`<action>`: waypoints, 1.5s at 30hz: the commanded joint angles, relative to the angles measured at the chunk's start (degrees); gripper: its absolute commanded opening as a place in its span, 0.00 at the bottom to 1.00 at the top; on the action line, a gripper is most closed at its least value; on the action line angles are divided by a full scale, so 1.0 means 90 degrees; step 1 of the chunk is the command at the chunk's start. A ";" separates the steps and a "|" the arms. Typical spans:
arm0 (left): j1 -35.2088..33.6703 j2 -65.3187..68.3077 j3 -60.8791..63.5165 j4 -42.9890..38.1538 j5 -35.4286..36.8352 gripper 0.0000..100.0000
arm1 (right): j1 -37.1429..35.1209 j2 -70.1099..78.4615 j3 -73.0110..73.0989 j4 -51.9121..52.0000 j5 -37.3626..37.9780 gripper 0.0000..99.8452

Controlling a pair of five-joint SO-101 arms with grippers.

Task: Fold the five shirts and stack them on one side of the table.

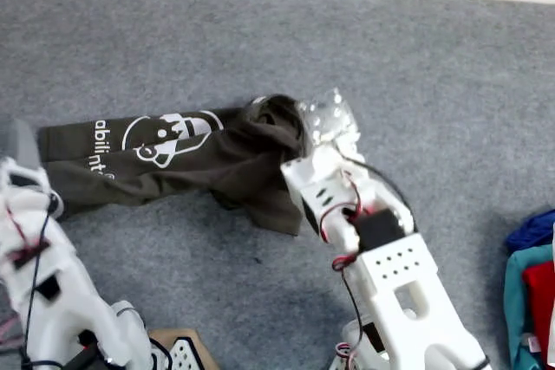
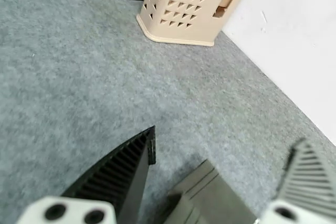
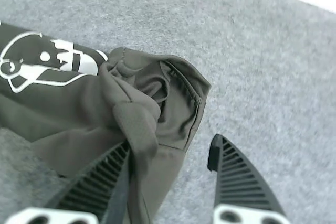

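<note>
— What sits at the left edge of the table [image 1: 434, 49]?
— The left gripper [image 2: 227, 137], released: its jaws stand wide apart and grip nothing. A dark fold of cloth lies on the table under the gap. Farther off, a beige basket [image 2: 184, 9] stands on the grey surface close to a white wall [image 2: 294, 40].
— And the shirt?
— The shirt [image 1: 199, 162], dark olive with a white print [image 1: 160, 138], lies stretched from the left edge to the table's middle. Its left part is flat; its right end is bunched into a heap of folds.
— Where's the other arm?
— It comes up from the arms' edge, right of middle. The right gripper [image 3: 170, 148] is over that bunched end, also released, jaws apart. One finger [image 3: 102, 182] touches the cloth, with a fold draped against it. The other finger [image 3: 236, 182] is over bare table just beside the shirt's hem.
— Is it grasping the cloth?
— No, the jaws aren't closed on it.
— Anything farther right?
— A stack [image 1: 533, 279] of shirts, blue, teal and red, at the right edge toward the arms' corner, well apart from the olive one.
</note>
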 commanded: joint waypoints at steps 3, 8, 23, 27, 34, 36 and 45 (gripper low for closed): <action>0.0317 -0.0024 -0.2300 0.3702 -0.0010 0.33 | -0.0063 0.1451 -0.1822 0.0894 -0.0557 0.21; 0.0806 -0.0015 -0.3072 0.5089 -0.0039 0.33 | -0.0073 0.2486 -0.2877 0.1978 -0.0527 0.21; 0.1685 0.2994 -0.5485 0.6838 -0.0039 0.33 | -0.0298 0.2359 -0.4508 0.3482 -0.0694 0.25; 0.1695 0.4391 -0.6862 0.7736 -0.0020 0.33 | -0.0298 0.2593 -0.5143 0.4283 -0.0967 0.25; 0.1705 0.5924 -0.8611 0.8840 -0.0010 0.33 | -0.0337 0.2623 -0.5690 0.5983 -0.0811 0.25; 0.1705 0.6208 -0.8894 0.8987 -0.0010 0.33 | -0.0337 0.2672 -0.5680 0.6266 -0.0645 0.26; 0.1705 0.6706 -0.9509 0.9153 -0.0010 0.33 | -0.0308 0.2926 -0.5250 0.4410 -0.0664 0.26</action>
